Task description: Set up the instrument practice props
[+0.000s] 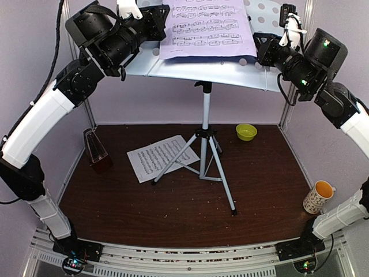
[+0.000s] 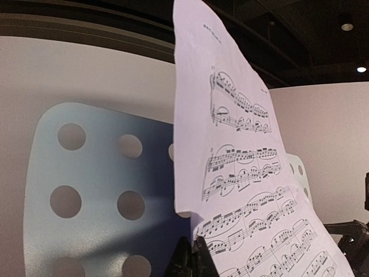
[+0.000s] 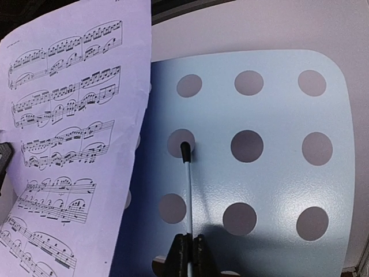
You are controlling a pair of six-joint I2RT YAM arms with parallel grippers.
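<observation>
jaws shut; both arms raised, flanking music stand [image 1: 230, 72]

Count so far:
- tabletop [image 1: 259, 190]: 1
- music stand [image 1: 204, 104]: 1, tripod legs: 3
- music sheets: 2 total, made up of lavender sheet [image 1: 206, 26] x1 and white sheet [image 1: 155, 158] x1
- metronome [image 1: 95, 147]: 1
- green bowl [image 1: 246, 131]: 1
- cup [image 1: 319, 197]: 1
- arms: 2
- claws: 2, namely left claw [image 2: 192, 259] and right claw [image 3: 190, 254]
- thin white rod [image 3: 188, 190], black tip: 1
- holes in stand plate: 9 fully clear in right wrist view, more part-hidden behind sheet, full total can't tell
</observation>
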